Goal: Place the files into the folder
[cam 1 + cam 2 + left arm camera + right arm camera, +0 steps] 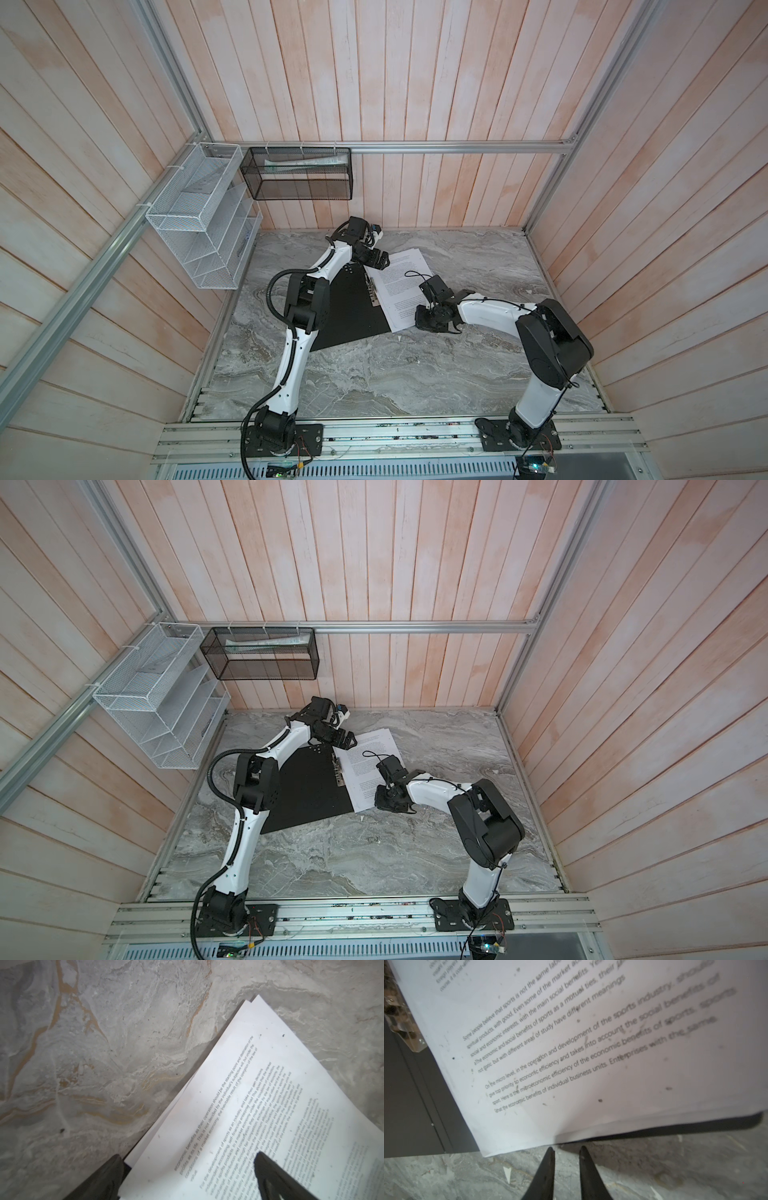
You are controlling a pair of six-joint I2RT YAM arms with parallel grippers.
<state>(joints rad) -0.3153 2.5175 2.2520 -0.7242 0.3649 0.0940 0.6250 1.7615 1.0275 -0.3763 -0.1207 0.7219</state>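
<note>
Grey marble tabletop (374, 374) between plank walls is carrying one folder (345, 307), lying open left of centre with its black inside up. At least two files (249, 1084) are lying just right of its clip (372, 293), their far corners slightly offset. Of the two claws, the left gripper (187, 1155) is standing spread wide over the sheets' far-left corner, holding nothing. The right gripper (566, 1148) is sitting narrowly parted just off their near edge, empty.

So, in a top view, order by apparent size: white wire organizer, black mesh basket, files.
1. white wire organizer
2. black mesh basket
3. files
The first two hang nearer the camera; real sizes stay unsure.
</note>
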